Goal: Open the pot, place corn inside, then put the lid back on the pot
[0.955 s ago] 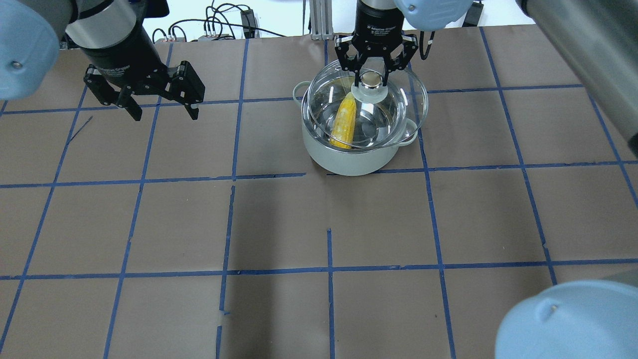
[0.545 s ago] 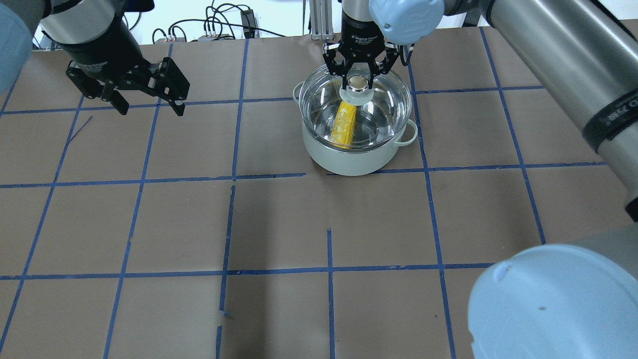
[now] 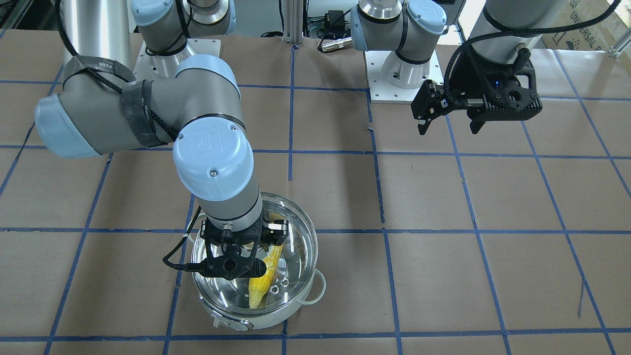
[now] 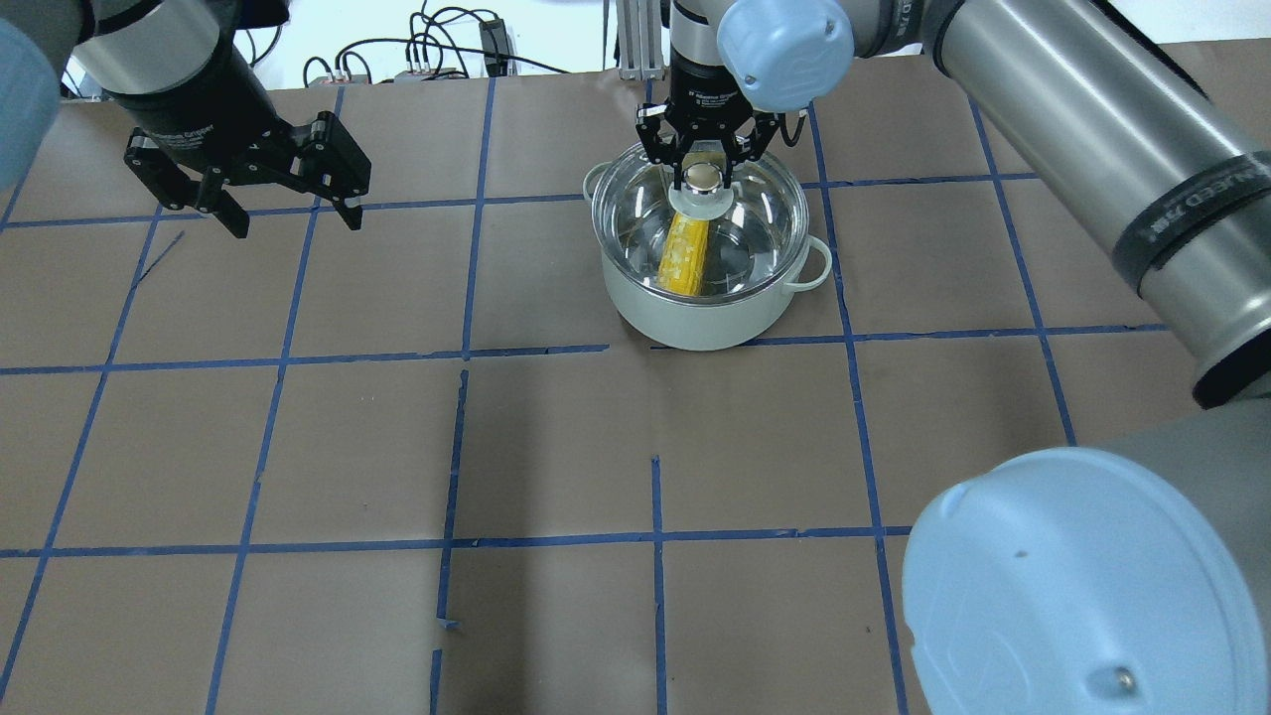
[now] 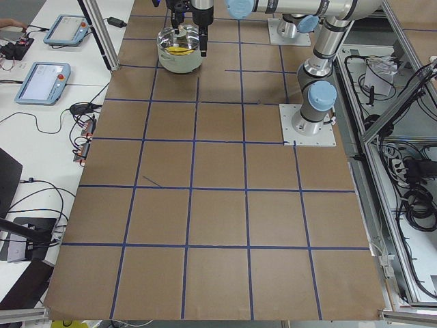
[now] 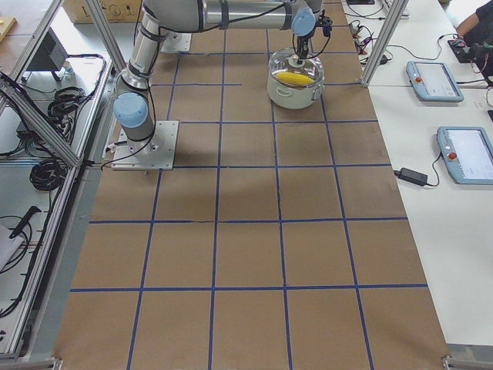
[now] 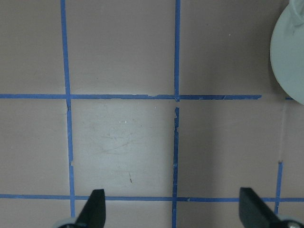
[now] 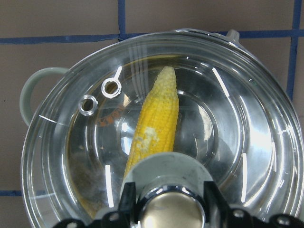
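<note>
The pale mint pot (image 4: 710, 320) stands at the table's far centre. The yellow corn (image 4: 686, 253) lies inside it and shows clearly in the right wrist view (image 8: 154, 128). The clear glass lid (image 4: 770, 214) sits level over the pot's rim, lined up with it. My right gripper (image 4: 703, 177) is shut on the lid's knob (image 8: 171, 209), with a finger on each side of it. In the front-facing view the right gripper (image 3: 231, 264) hangs over the lid (image 3: 298, 241) and the corn (image 3: 260, 287). My left gripper (image 4: 288, 214) is open and empty, above the table far to the left of the pot.
Brown paper with a blue tape grid covers the table (image 4: 556, 447). The left wrist view shows the open left gripper (image 7: 173, 209) above bare paper, with the pot's edge (image 7: 289, 61) at the right. Cables (image 4: 447, 50) lie beyond the far edge. Tablets (image 6: 435, 81) lie on a side bench.
My right gripper has moved the lid down and slightly left, from higher above the pot to level over its rim. My left gripper has drifted a little left and back.
</note>
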